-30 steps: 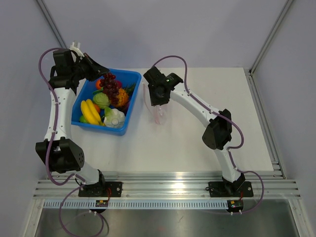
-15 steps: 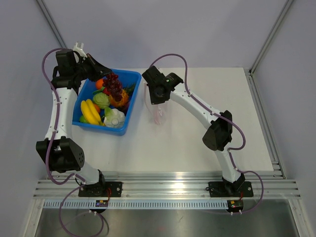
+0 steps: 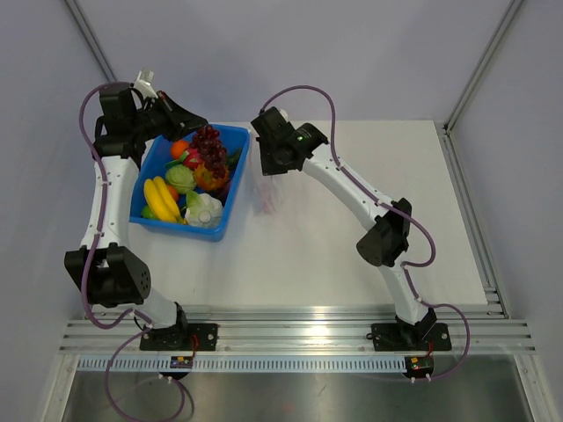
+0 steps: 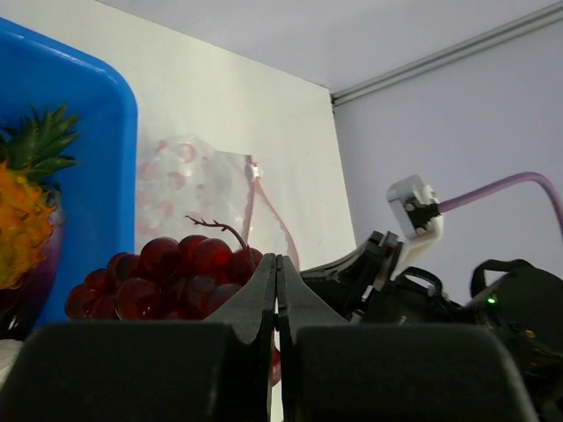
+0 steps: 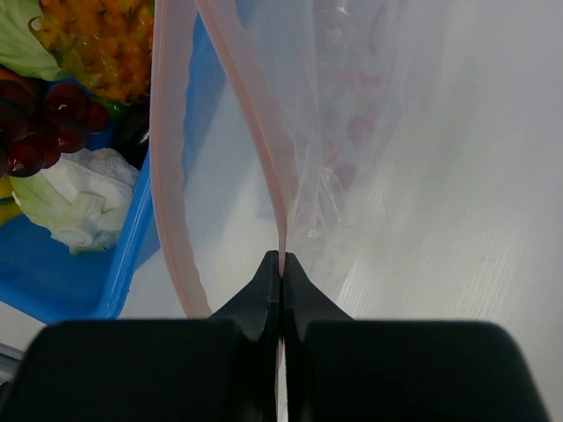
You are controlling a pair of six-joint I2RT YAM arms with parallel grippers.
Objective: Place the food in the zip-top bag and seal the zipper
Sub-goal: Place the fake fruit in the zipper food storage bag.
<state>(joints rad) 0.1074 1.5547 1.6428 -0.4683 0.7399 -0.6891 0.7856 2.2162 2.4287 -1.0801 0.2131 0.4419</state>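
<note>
left gripper [image 4: 277,264] is clamped shut on the grapes [image 4: 167,272]; they're held over the blue tray [image 4: 97,167] at the desk's far-left corner | right gripper [image 5: 281,262] is pinched on the zipper [image 5: 165,176]; zip-top bag [image 5: 361,132] is hung open just beside the tray's right edge

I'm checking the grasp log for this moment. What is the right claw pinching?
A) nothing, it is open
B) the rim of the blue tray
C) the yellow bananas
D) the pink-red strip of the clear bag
D: in the right wrist view the right claw is shut on the pink-red zipper of the zip-top bag, whose mouth gapes open.
</note>
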